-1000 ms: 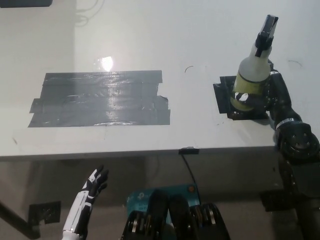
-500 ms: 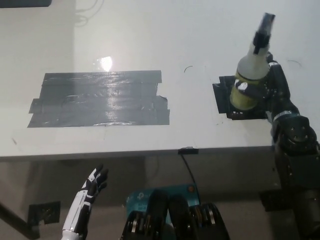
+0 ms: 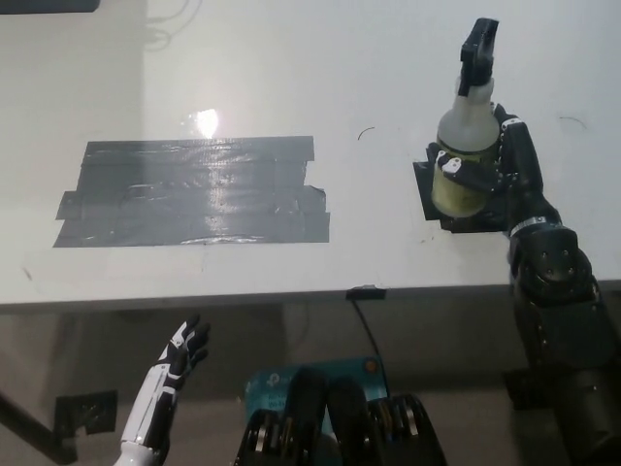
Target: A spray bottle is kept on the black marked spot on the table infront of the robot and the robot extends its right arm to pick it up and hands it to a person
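Right hand (image 3: 500,165) w/ fingers wrapped around spray bottle (image 3: 464,146) over small black marked spot (image 3: 432,184) on table (image 3: 291,78); left hand (image 3: 182,351) idle, fingers spread, below table edge.

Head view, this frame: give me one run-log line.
phase: grasp | right hand: shut on spray bottle over small black mark | left hand: idle below table edge, open

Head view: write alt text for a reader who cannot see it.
The robot's black right hand grips a spray bottle over a small black marked spot on a white table. A large grey tape patch lies to the left; the white left hand hangs open below the table edge.
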`<state>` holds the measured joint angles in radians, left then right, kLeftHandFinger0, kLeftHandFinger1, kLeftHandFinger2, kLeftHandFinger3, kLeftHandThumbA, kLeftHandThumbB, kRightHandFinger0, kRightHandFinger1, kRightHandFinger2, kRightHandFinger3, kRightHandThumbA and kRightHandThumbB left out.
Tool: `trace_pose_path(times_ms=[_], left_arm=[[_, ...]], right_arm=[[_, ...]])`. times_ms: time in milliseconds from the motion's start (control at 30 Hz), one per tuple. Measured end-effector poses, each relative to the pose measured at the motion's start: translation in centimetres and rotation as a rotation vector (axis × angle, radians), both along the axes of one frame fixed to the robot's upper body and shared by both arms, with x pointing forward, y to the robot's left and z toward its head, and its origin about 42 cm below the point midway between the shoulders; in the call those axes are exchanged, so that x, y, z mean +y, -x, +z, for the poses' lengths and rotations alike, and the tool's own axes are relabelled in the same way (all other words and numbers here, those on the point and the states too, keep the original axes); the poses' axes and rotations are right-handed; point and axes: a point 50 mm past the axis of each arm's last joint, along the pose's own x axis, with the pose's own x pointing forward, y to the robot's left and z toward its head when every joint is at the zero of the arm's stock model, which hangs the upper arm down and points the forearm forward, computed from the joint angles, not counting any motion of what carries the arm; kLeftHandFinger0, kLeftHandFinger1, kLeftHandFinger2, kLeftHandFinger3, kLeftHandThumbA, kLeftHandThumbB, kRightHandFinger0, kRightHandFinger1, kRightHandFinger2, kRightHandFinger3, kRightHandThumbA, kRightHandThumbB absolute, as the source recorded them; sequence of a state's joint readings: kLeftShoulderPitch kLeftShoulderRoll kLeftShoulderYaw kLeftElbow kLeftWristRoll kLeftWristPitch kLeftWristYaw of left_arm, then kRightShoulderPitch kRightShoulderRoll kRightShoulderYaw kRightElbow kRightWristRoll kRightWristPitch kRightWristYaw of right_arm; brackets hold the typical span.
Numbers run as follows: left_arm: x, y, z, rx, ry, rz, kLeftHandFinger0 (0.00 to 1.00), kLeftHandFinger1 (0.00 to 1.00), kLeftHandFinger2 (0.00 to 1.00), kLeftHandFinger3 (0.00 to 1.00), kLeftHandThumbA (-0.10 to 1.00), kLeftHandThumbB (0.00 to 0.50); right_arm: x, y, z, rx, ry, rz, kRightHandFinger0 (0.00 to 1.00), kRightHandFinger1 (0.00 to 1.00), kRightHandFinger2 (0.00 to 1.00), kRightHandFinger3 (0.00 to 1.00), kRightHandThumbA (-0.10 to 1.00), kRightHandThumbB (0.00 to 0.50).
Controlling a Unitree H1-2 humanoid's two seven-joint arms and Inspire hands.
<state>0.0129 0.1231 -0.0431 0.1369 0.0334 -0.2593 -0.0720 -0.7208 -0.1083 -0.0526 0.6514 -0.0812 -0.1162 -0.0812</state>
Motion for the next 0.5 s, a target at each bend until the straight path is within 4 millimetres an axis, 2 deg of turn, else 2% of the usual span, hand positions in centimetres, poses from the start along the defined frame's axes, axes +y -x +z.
trace_pose_path(times_ms=[33, 67, 100, 133, 167, 200, 233, 267, 333, 367, 400, 433, 500], left_arm=[[0.0, 0.0, 0.0, 0.0, -0.001, 0.0, 1.0, 1.0, 1.0, 1.0, 1.0, 0.355], [0.0, 0.0, 0.0, 0.0, -0.001, 0.0, 1.0, 1.0, 1.0, 1.0, 1.0, 0.355], [0.1, 0.0, 0.0, 0.0, -0.001, 0.0, 1.0, 1.0, 1.0, 1.0, 1.0, 0.355], [0.1, 0.0, 0.0, 0.0, -0.002, 0.0, 1.0, 1.0, 1.0, 1.0, 1.0, 0.356], [0.1, 0.0, 0.0, 0.0, -0.002, 0.0, 1.0, 1.0, 1.0, 1.0, 1.0, 0.356], [0.1, 0.0, 0.0, 0.0, -0.002, 0.0, 1.0, 1.0, 1.0, 1.0, 1.0, 0.356], [0.1, 0.0, 0.0, 0.0, -0.002, 0.0, 1.0, 1.0, 1.0, 1.0, 1.0, 0.356], [0.1, 0.0, 0.0, -0.001, -0.002, 0.0, 1.0, 1.0, 1.0, 1.0, 1.0, 0.357], [0.1, 0.0, 0.0, -0.001, -0.002, 0.0, 1.0, 1.0, 1.0, 1.0, 1.0, 0.362], [0.1, -0.1, 0.0, -0.001, -0.002, -0.001, 1.0, 1.0, 1.0, 1.0, 1.0, 0.36], [0.0, -0.1, 0.1, -0.001, -0.002, -0.001, 1.0, 1.0, 1.0, 1.0, 1.0, 0.349], [0.0, -0.1, 0.1, -0.002, -0.002, -0.001, 1.0, 1.0, 1.0, 1.0, 1.0, 0.347], [0.1, -0.1, 0.1, -0.002, -0.002, -0.001, 1.0, 1.0, 1.0, 1.0, 1.0, 0.348]], right_arm=[[0.1, 0.0, 0.0, -0.002, 0.004, 0.003, 0.09, 0.48, 0.79, 0.71, -0.1, 0.153], [0.2, 0.0, 0.0, -0.003, 0.008, 0.007, 0.1, 0.48, 0.79, 0.72, -0.1, 0.153], [0.3, 0.0, 0.0, -0.004, 0.01, 0.01, 0.15, 0.42, 0.66, 0.64, -0.1, 0.146], [0.4, 0.1, 0.1, -0.006, 0.014, 0.016, 0.08, 0.27, 0.45, 0.56, -0.1, 0.141], [0.5, 0.2, 0.1, -0.007, 0.017, 0.021, 0.02, 0.18, 0.37, 0.53, -0.1, 0.13], [0.7, 0.3, 0.2, -0.012, 0.022, 0.032, 0.0, 0.12, 0.31, 0.51, -0.1, 0.126], [1.1, 0.5, 0.4, -0.016, 0.025, 0.044, 0.0, 0.12, 0.35, 0.58, -0.1, 0.112], [1.3, 0.6, 0.5, -0.019, 0.027, 0.053, 0.0, 0.19, 0.48, 0.69, -0.1, 0.107], [2.5, 0.8, 1.6, -0.042, 0.026, 0.093, 0.0, 0.28, 0.63, 0.76, -0.1, 0.109], [2.9, 0.9, 2.1, -0.049, 0.024, 0.105, 0.0, 0.38, 0.75, 0.81, -0.1, 0.105], [3.4, 1.1, 2.6, -0.056, 0.022, 0.123, 0.08, 0.49, 0.85, 0.87, -0.1, 0.147], [4.0, 1.2, 3.1, -0.062, 0.018, 0.14, 0.05, 0.46, 0.81, 0.83, -0.1, 0.13], [5.2, 1.3, 4.0, -0.059, 0.002, 0.172, 0.03, 0.48, 0.81, 0.77, -0.1, 0.14]])
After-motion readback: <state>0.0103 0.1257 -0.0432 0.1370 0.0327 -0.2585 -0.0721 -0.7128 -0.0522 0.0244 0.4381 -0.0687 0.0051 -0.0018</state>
